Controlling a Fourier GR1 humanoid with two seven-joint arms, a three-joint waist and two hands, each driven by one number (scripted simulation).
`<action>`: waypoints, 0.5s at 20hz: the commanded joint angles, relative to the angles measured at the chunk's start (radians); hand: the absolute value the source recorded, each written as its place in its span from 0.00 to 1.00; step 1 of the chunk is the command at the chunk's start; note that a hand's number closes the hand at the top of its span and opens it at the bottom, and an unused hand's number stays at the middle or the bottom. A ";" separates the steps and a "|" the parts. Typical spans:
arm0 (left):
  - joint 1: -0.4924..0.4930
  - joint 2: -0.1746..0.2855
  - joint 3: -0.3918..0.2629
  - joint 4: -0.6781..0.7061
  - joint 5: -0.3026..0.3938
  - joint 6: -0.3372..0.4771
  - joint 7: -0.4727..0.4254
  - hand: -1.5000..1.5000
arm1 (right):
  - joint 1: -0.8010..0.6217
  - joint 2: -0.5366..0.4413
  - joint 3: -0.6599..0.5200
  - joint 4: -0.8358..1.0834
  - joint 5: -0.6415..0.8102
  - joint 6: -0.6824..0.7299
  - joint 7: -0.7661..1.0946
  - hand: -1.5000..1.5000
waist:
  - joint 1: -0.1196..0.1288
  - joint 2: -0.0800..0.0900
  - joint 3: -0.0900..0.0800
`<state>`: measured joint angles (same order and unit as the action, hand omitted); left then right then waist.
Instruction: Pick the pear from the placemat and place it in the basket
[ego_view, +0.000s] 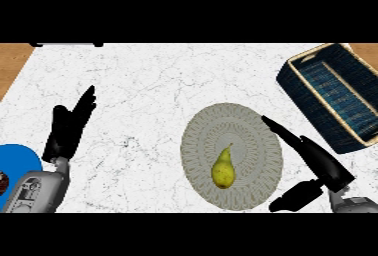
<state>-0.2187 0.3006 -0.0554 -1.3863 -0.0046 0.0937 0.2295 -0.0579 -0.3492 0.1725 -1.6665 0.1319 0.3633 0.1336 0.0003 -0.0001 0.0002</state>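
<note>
A yellow-green pear (224, 170) lies on a round grey woven placemat (244, 125), stem pointing away from me. At the far right stands a dark blue woven basket (313, 98) with a tan rim, and nothing shows inside it. My right hand (319, 160) hovers over the placemat's right edge, just right of the pear and apart from it. Its fingers are straight and its thumb spreads toward the near edge, holding nothing. My left hand (68, 127) rests open at the left, fingers up.
The white marble counter (148, 80) has a wooden surface at its far corners. A blue plate (18, 165) sits at the left edge beside my left forearm, with a dark object near its middle. A dark-edged white object shows at the far left edge.
</note>
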 joint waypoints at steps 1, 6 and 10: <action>0.013 -0.035 -0.012 -0.003 -0.045 0.012 -0.003 0.50 | 0.022 0.062 0.027 0.133 0.112 -0.052 -0.150 0.00 | 0.001 0.001 0.000; 0.071 -0.053 0.018 -0.072 -0.076 -0.021 0.007 0.50 | -0.034 0.124 0.002 0.108 0.143 -0.035 -0.062 0.00 | 0.002 -0.001 0.000; -0.033 -0.059 0.077 0.035 -0.068 -0.061 0.003 0.50 | -0.022 0.163 0.023 0.169 0.205 -0.048 -0.118 0.00 | -0.002 0.000 0.000</action>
<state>-0.2127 0.2543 -0.0107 -1.4044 -0.0570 0.0538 0.2460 -0.0884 -0.2204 0.1918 -1.5338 0.2904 0.3240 0.0443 0.0004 -0.0002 0.0001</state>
